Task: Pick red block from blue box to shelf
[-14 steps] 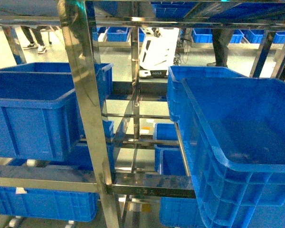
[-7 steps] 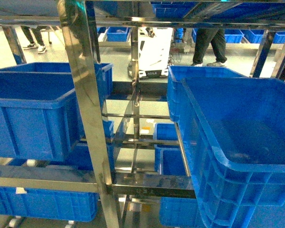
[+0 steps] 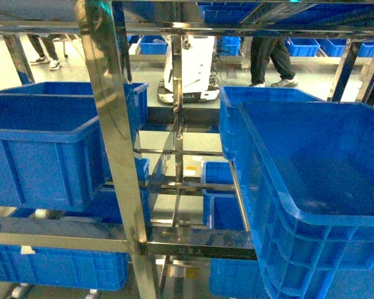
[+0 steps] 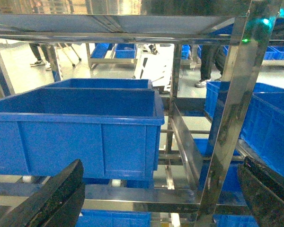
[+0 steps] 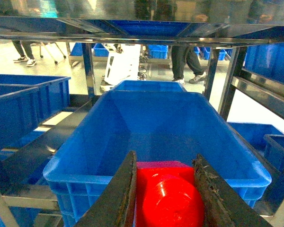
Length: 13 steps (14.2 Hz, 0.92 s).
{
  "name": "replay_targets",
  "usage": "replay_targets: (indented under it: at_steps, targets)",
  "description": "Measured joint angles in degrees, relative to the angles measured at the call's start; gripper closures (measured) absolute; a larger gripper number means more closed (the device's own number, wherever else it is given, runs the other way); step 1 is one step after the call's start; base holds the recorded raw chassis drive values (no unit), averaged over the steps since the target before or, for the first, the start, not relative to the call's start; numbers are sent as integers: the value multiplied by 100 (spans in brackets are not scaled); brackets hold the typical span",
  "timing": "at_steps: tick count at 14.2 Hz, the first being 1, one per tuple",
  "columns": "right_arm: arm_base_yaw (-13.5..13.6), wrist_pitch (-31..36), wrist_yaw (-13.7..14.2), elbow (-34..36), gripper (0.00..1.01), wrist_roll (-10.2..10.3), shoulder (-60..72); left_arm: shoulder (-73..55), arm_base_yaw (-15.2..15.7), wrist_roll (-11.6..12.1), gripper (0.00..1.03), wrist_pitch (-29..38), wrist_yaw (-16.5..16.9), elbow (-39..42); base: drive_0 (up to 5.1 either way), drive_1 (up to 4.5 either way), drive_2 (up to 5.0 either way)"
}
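Fingers [image 5: 116, 198] of the right gripper [image 5: 166, 198] are seen at the bottom of the right wrist view, clenched on the red block [image 5: 168, 198], which is held between them with its round stud facing the camera. The block is pressed by a dark finger on each side and hangs just in front of the near rim of a large dark blue crate [image 5: 156, 142] on the shelf [image 3: 109, 124]. The crate's interior is visible behind the block. A second blue crate [image 5: 146, 85] is set directly behind the first.

In the left wrist view the left gripper [image 4: 161, 198] is spread wide, its two dark fingers [image 4: 57, 198] seen at the bottom corners with nothing between them. Beyond it another blue crate [image 4: 80, 137] rests on the steel rails of the same tier.

In the head view neither gripper is seen; a steel post of the shelf stands closest, with crates to either side. Farther back, through the rack, a white mobile robot [image 3: 190, 68] and a person's legs [image 3: 268, 59] are seen on the floor, with more blue crates behind them.
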<state>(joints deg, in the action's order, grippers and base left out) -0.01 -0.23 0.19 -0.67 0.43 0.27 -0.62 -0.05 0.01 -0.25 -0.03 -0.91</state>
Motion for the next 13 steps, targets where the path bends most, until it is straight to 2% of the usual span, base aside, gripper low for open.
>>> replay_targets:
  at_steps: [1, 2, 3, 4, 6, 7, 9, 10, 11, 13]
  targets:
    - [0, 0, 0, 0, 75, 0, 0, 0, 0, 0, 5, 0, 0, 0, 0, 0, 0]
    - [153, -509, 426, -131, 75, -173, 125, 0, 0, 2, 5, 0, 2, 0, 0, 0, 0]
    - [461, -896, 1084, -398, 75, -398, 852, 0, 0, 0, 5, -2, 2, 0, 0, 0, 0]
    - [391, -518, 1132, -437, 75, -463, 1405, 0, 0, 0, 5, 7, 2, 0, 0, 0, 0]
    - [120, 866, 815, -560, 75, -472, 2763, 0, 0, 0, 5, 2, 0, 0, 0, 0, 0]
    - [101, 1733, 660, -706, 75, -446, 3753, 0, 0, 0, 5, 0, 0, 0, 0, 0, 0]
    - [76, 3383, 348, -1512, 75, -229, 5995, 0, 0, 0, 5, 2, 0, 0, 0, 0, 0]
    - [164, 3871, 391, -2041, 75, -181, 6996, 0, 0, 0, 5, 2, -2, 0, 0, 0, 0]
    - [243, 3950, 448, -2603, 75, -122, 7945, 0, 0, 0, 5, 2, 2, 0, 0, 0, 0]
    - [372, 4037, 426, -3366, 52, -46, 9486, 0, 0, 0, 5, 2, 0, 0, 0, 0, 0]
